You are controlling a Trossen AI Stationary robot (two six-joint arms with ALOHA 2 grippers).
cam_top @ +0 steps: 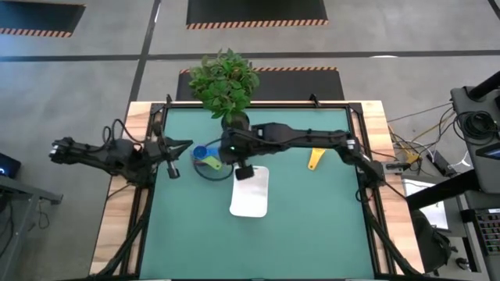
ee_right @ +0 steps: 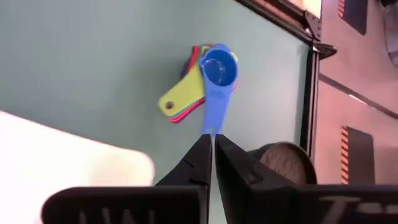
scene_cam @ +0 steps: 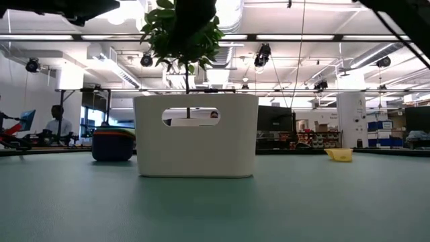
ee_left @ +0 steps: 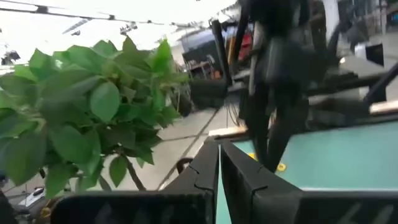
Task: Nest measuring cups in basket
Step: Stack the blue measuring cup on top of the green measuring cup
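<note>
A stack of measuring cups [ee_right: 208, 74] stands on the green table, left of the basket, with a blue cup [cam_top: 201, 154] on top and yellow and red handles fanned out beneath. The same stack [scene_cam: 113, 144] shows in the low view. One yellow cup [cam_top: 315, 158] lies alone toward the right. The white basket [cam_top: 250, 191] rests at the table's middle. My right gripper [ee_right: 211, 146] hangs shut above the table between stack and basket, holding nothing. My left gripper [ee_left: 217, 165] is shut and raised at the table's left edge.
A leafy plant [cam_top: 225, 82] in a dark pot [ee_right: 283, 163] stands at the table's far edge, close behind the stack and my right arm. Black frame rails [cam_top: 359, 148] run along the table's sides. Bare green mat lies toward the near edge.
</note>
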